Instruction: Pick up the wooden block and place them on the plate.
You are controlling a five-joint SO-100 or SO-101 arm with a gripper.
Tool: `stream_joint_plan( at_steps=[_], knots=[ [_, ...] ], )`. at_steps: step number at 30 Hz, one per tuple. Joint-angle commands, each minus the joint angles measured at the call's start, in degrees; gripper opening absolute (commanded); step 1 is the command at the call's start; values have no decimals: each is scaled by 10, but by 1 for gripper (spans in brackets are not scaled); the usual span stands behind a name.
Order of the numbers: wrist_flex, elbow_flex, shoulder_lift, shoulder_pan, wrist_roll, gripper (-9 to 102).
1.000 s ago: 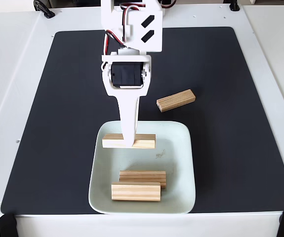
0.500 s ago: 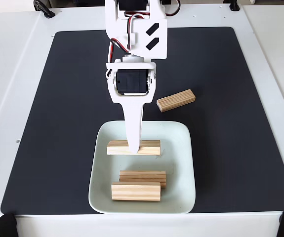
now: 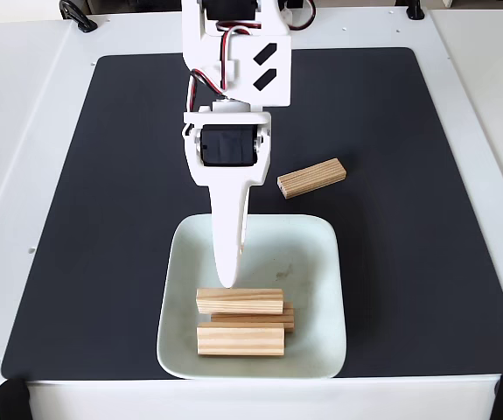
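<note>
Nothing readable anywhere, no words, brands or numbers. Closest thing to a sign is two black slanted bars (image 3: 265,67) on the white arm housing (image 3: 234,52), near the desk's far edge.

Black mat (image 3: 102,219) on white table (image 3: 24,105).

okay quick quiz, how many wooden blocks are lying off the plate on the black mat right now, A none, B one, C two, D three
B: one wooden block lies on the black mat beyond the plate; the other blocks sit on the plate.
</note>
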Motion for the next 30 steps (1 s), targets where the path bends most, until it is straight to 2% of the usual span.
stream_joint_plan(
  at_steps=[1,6,11,14,19,20,23,30],
  knots=[
    [3,-17,35,-5,-2,33],
    [52,90,140,-13,-3,33],
    [67,310,307,-51,-31,32],
    [60,461,418,-66,-49,24],
    [60,642,562,-73,-65,1],
    [60,664,584,-73,-66,-1],
    [60,698,610,-74,-66,1],
    [59,686,588,-95,-66,0]
  ],
)
